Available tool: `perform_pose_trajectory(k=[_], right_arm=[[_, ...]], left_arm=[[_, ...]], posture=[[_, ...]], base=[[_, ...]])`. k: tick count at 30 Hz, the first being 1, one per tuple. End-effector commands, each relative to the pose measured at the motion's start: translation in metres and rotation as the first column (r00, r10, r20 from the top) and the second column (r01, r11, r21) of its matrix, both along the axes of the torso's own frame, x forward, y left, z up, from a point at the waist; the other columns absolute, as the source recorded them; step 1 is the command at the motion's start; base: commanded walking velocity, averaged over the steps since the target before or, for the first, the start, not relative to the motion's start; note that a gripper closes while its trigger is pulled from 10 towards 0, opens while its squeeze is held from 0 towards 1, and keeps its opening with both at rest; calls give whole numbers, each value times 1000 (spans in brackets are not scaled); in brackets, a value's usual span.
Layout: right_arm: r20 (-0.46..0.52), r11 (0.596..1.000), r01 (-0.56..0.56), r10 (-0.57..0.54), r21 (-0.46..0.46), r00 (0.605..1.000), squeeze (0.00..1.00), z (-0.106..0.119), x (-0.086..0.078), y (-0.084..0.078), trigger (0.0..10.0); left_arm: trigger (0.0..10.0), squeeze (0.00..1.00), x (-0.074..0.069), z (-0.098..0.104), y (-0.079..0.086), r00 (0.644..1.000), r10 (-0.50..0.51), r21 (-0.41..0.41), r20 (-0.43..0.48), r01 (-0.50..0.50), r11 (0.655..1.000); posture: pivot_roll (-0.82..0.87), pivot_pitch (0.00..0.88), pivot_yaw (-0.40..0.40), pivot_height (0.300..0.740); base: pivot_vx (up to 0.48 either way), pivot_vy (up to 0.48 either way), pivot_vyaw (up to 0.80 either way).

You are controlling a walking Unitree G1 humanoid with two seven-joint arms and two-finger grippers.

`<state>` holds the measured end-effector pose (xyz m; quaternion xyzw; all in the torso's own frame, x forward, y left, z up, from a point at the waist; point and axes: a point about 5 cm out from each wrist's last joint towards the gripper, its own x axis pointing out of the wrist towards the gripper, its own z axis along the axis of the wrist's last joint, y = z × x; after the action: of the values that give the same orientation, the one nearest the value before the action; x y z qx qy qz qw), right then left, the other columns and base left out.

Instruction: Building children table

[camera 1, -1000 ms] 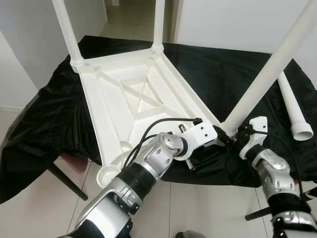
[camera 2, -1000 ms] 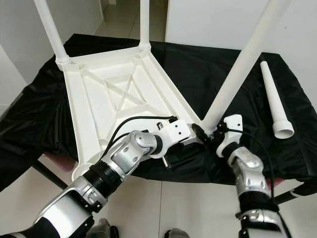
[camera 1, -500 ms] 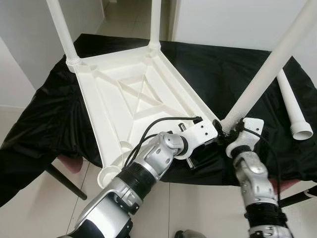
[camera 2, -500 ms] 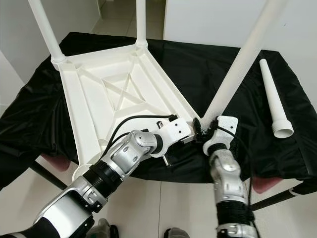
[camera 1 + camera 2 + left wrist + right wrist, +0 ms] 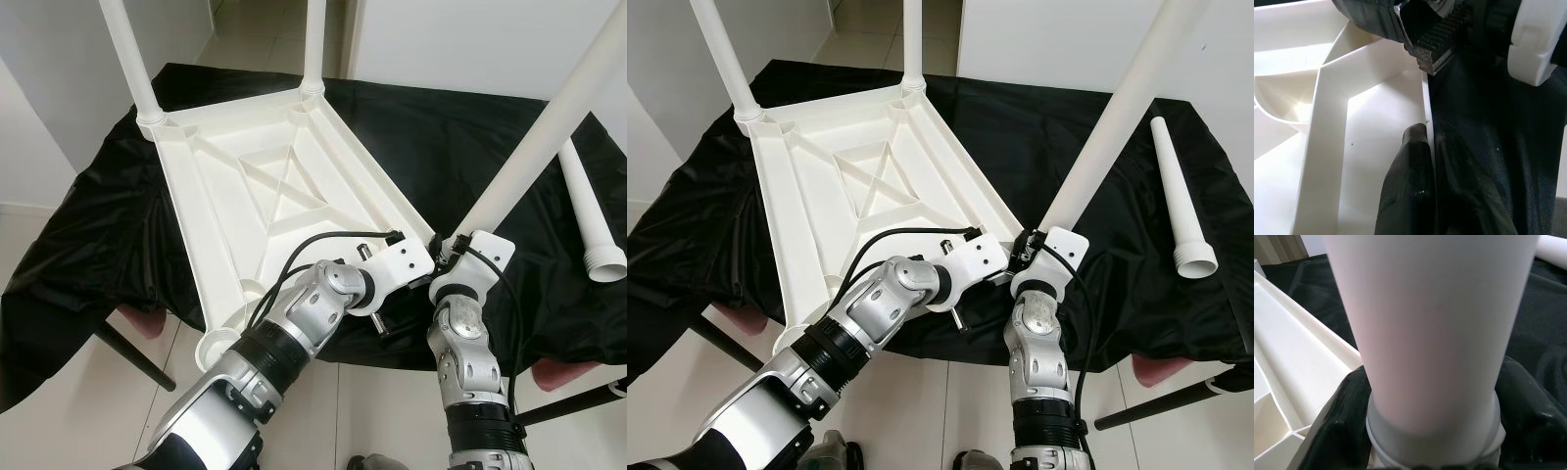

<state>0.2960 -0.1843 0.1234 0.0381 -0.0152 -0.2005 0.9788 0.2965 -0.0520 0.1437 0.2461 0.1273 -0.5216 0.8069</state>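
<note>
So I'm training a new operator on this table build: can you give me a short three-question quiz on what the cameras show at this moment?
1. True or false: the tabletop lies underside up on the black cloth.
2. How many legs stand in corner sockets, and how many lie loose?
3. What does the right gripper hold? A) the loose leg B) the base of the near leg C) the cloth

Key
1. True: its ribs face up.
2. Three stand; one lies loose on the cloth at the robot's right.
3. B. The right wrist view shows a finger on each side of the leg's base. The left gripper straddles the tabletop's edge beside it.
</note>
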Motion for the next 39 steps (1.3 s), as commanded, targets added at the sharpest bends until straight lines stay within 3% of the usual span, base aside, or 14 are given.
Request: perform_pose_trajectory(k=[1, 5, 6, 7, 8, 18, 21, 22, 29, 30, 31, 35, 38, 39], right_arm=[[-81, 984, 174, -176, -33, 981, 0, -14, -12, -34, 10000], [-79, 985, 167, -170, -39, 982, 0, -14, -13, -33, 10000], [-76, 985, 171, -173, -37, 982, 200, -14, -14, -32, 10000], [-76, 985, 171, -173, -37, 982, 200, -14, -14, -32, 10000], [-69, 987, 161, -163, -27, 984, 1000, -13, -14, -31, 10000], [-1, 990, 136, -136, -34, 991, 1000, -4, -13, -39, 10000], [35, 1000, -1, 2, -23, 999, 996, 1, -4, -45, 10000], [43, 996, -81, 82, -27, 996, 0, 3, -1, -46, 10000], [59, 959, -280, 282, -36, 958, 0, 7, 6, -59, 10000], [58, 915, -399, 402, -65, 914, 0, 11, 9, -58, 10000], [58, 915, -399, 402, -65, 914, 0, 11, 9, -58, 10000], [35, 809, -580, 585, -94, 810, 0, 10, 10, -57, 10000], [31, 789, -607, 612, -95, 790, 0, 10, 10, -57, 10000], [12, 756, -648, 651, -97, 759, 0, 9, 11, -59, 10000]], left_arm=[[10000, 0, 0, 9, -8, 996, 61, -32, 61, -59, 998], [10000, 0, 1, 10, -8, 996, 64, -34, 63, -62, 998], [10000, 0, 1, 10, -8, 996, 64, -34, 63, -62, 997], [10000, 0, 1, 10, -8, 996, 64, -34, 63, -62, 997], [10000, 0, 1, 10, -8, 996, 65, -34, 63, -63, 997], [10000, 0, 0, 10, -8, 996, 66, -34, 62, -64, 997], [10000, 0, 0, 9, -9, 996, 66, -33, 63, -63, 997], [10000, 0, 0, 9, -9, 996, 65, -34, 63, -63, 997], [10000, 0, -1, 9, -10, 996, 61, -33, 64, -59, 998], [10000, 0, 0, 9, -9, 996, 62, -32, 68, -60, 998], [10000, 0, 0, 9, -9, 996, 62, -32, 68, -60, 998], [10000, 0, 1, 10, -9, 995, 59, -31, 75, -57, 998], [10000, 0, 1, 10, -10, 995, 58, -30, 76, -55, 998], [10000, 0, 1, 11, -10, 995, 55, -30, 77, -53, 998]], posture=[[-18, 45, 10, 740], [-18, 45, 8, 740], [-18, 47, 7, 740], [-18, 47, 7, 740], [-18, 47, 7, 740], [-16, 43, 4, 740], [-17, 40, 1, 740], [-16, 40, 0, 740], [-16, 29, -3, 740], [-16, 22, -1, 740], [-16, 22, -1, 740], [-19, 11, 4, 740], [-20, 10, 6, 740], [-23, 8, 9, 740]], base=[[0, 0, 0], [0, 0, 0], [0, 0, 0], [0, 0, 0], [0, 0, 0], [0, 0, 0], [0, 0, 0], [0, 0, 0], [0, 0, 0], [0, 0, 0], [0, 0, 0], [0, 0, 0], [0, 0, 0], [0, 0, 0]])
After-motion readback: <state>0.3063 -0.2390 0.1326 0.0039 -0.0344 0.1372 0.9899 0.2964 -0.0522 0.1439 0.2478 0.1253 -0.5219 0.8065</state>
